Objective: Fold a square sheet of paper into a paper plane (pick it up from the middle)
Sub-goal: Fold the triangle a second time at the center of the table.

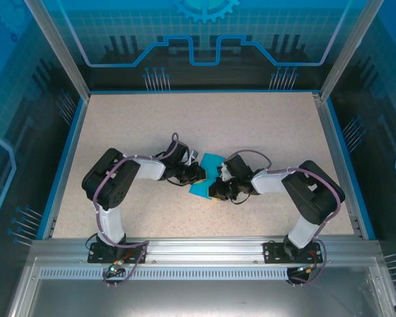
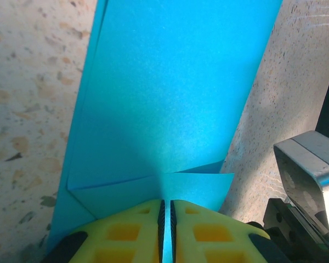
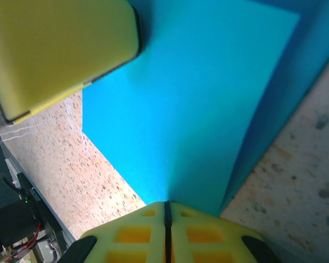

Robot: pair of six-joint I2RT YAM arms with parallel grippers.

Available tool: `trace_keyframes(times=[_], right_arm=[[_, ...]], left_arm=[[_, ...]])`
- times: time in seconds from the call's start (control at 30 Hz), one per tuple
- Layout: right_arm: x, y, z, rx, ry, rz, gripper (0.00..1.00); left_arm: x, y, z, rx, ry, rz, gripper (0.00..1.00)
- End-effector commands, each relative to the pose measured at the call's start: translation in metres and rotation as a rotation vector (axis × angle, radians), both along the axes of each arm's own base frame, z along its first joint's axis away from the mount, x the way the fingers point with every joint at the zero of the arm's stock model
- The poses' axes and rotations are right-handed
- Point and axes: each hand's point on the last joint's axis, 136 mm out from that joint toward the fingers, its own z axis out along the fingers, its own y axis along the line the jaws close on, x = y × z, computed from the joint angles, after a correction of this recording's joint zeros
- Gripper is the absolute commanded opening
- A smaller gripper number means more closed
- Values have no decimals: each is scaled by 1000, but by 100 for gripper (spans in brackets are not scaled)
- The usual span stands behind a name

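Pinching from both sides: the left gripper (image 2: 165, 219) has its yellow fingers clamped on the teal sheet of paper (image 2: 170, 98), and the right gripper (image 3: 165, 216) is squeezed onto it too. Creased, with flaps folded over, the sheet is between them at the middle of the table (image 1: 185, 119).

Speckled beige table (image 1: 185, 119) framed by a thin blue rim (image 1: 71, 142). At 12 o'clock stands a glossy blue back panel (image 1: 204, 39) printed with a gear and circuit lines. Aluminium posts (image 1: 56, 47) rise at 10 and 2 o'clock. A silver rail (image 1: 204, 248) crosses at 6 o'clock. The light is even.
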Motion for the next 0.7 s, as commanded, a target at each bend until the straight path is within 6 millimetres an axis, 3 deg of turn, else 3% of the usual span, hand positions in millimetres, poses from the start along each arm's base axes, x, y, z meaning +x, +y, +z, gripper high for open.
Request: trace_keyframes(times=[0.0, 0.4, 0.67], right_arm=[[-30, -16, -16, -61, 108, 7, 9], [-31, -22, -2, -67, 85, 0, 10], [8, 2, 34, 9, -44, -12, 11]], left_arm=[[-14, 17, -38, 108, 87, 19, 15], [-15, 15, -35, 100, 82, 11, 15], [-14, 12, -32, 91, 77, 9, 15]])
